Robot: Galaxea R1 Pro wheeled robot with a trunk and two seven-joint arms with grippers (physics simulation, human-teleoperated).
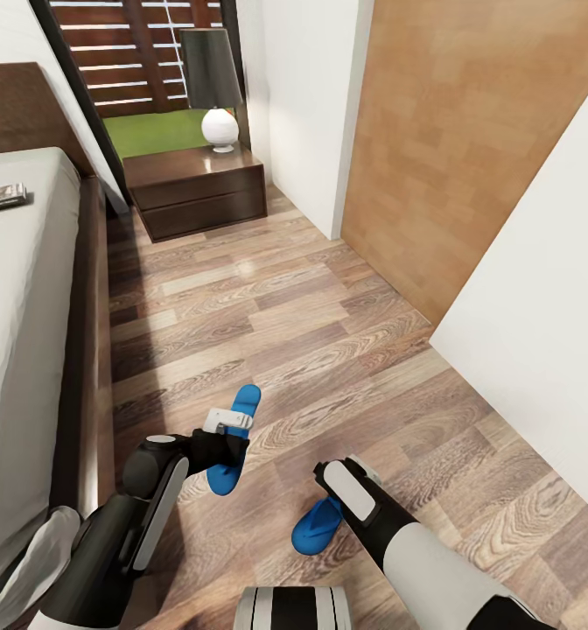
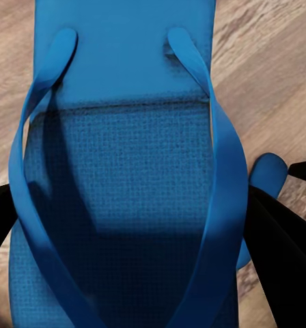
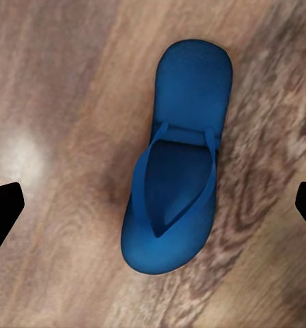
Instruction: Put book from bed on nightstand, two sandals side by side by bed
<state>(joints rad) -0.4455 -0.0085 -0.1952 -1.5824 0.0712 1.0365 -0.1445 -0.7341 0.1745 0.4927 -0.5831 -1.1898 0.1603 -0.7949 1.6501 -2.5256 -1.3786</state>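
Observation:
On the wood-plank floor beside the bed (image 1: pixel 23 350), my left gripper (image 1: pixel 228 429) is shut on a bright blue sandal (image 1: pixel 241 407). In the left wrist view its black fingers (image 2: pixel 279 253) press against both side edges of that sandal (image 2: pixel 126 171). The second sandal (image 1: pixel 316 525) lies flat on the floor a short way off, under my right gripper (image 1: pixel 333 481). In the right wrist view that gripper stands open, its fingertips (image 3: pixel 3 212) spread wide above the sandal (image 3: pixel 177 164). The book (image 1: pixel 1 197) lies on the grey mattress near the headboard. A nightstand (image 1: pixel 198 188) stands beyond the bed.
A white-based lamp (image 1: pixel 217 127) with a dark shade stands on the nightstand, in front of the window. A white wall corner (image 1: pixel 311 114) and a wood-panelled wall (image 1: pixel 469 149) bound the floor strip on the right. The bed's dark frame (image 1: pixel 88 350) runs along the left.

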